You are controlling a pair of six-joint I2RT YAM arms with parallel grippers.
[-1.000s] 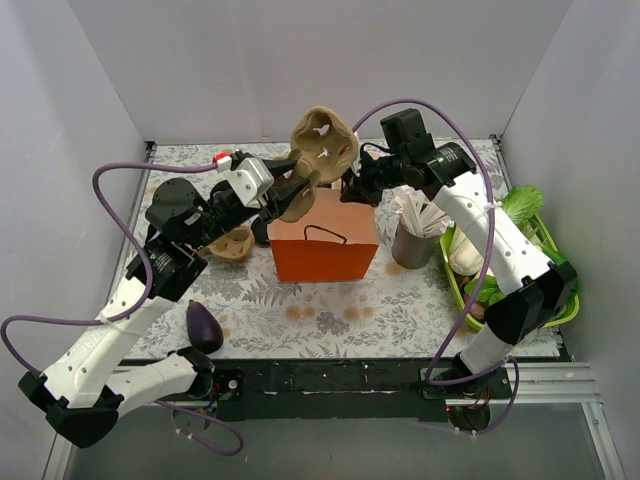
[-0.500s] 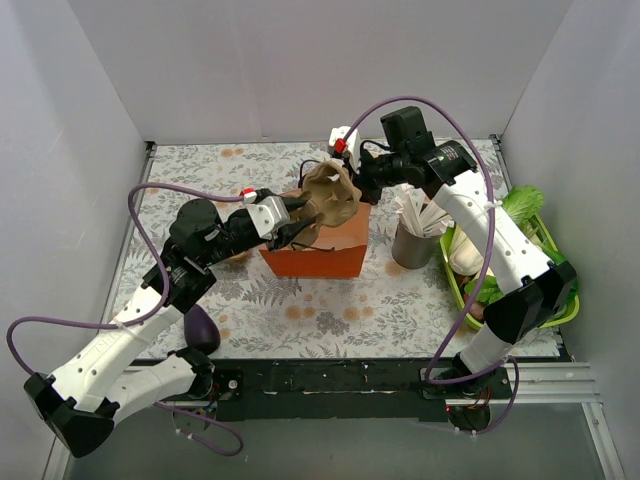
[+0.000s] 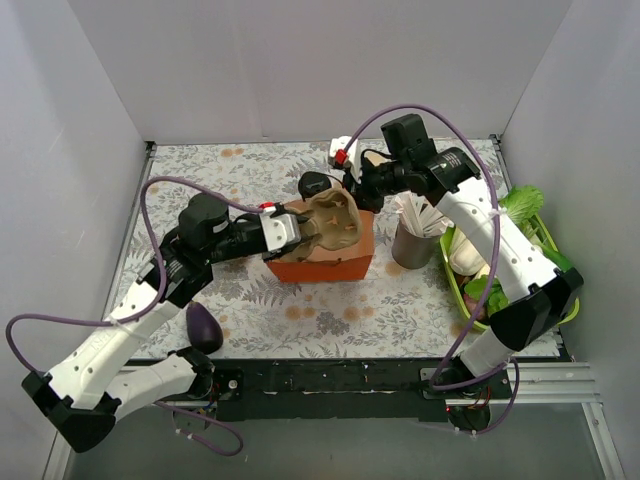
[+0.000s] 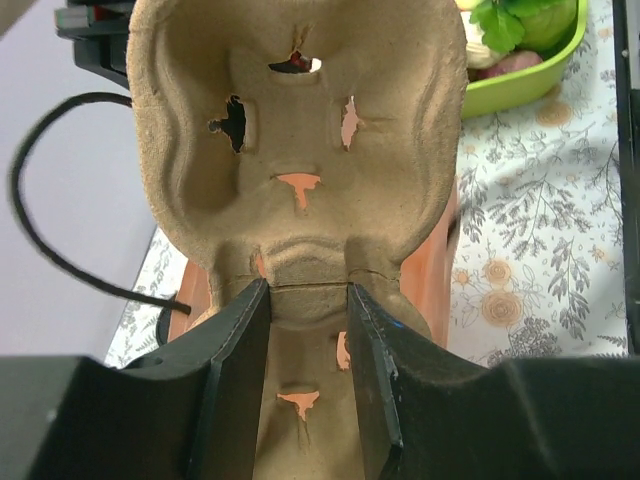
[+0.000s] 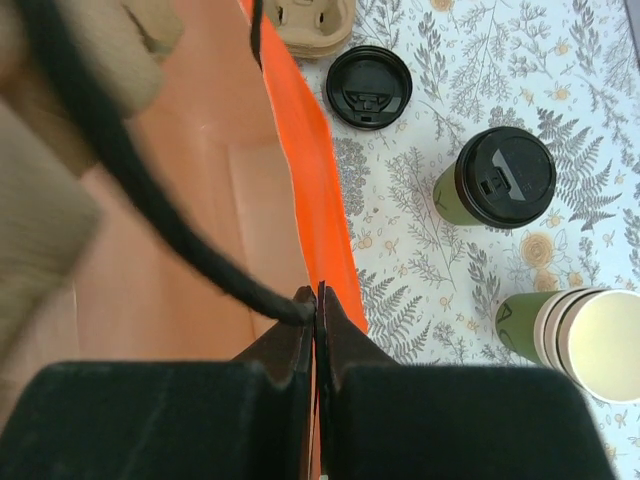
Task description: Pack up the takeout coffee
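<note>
Broadly, from biggest down: table under a matte cloth printed with grey ferns and tan flowers.

Next, one orange paper bag, smooth, boxy, open-topped, standing mid-table, with a thin black cord handle. Right gripper pinched flat together on the bag's rim, just where the cord ends, no gap between the fingers.

One lime-green plastic basket at the right edge, glossy, rounded, leafy vegetables inside.

Two moulded-pulp cup carriers, tan, rough and fibrous, lobed in outline. One carrier tilted over the bag's mouth, several torn slits in its wells, orange showing through. Left gripper clamped on this carrier's narrow waist, black fingers part-way apart, one pressed to each side. Second carrier down on the cloth just beside the bag.

One dull metal cup, cylindrical, full of pale sticks, right of the bag. One dark purple eggplant, glossy, egg-shaped, near the left arm's base.

One stack of lidless paper cups, cream inside, green outside, number of nested cups unclear.

One takeout coffee: small green paper cup, round black plastic lid, standing upright on the cloth, long axis vertical, lid upward. Placed near the bag without touching it, between the cup stack and one loose black lid, flat, round, ridged.
</note>
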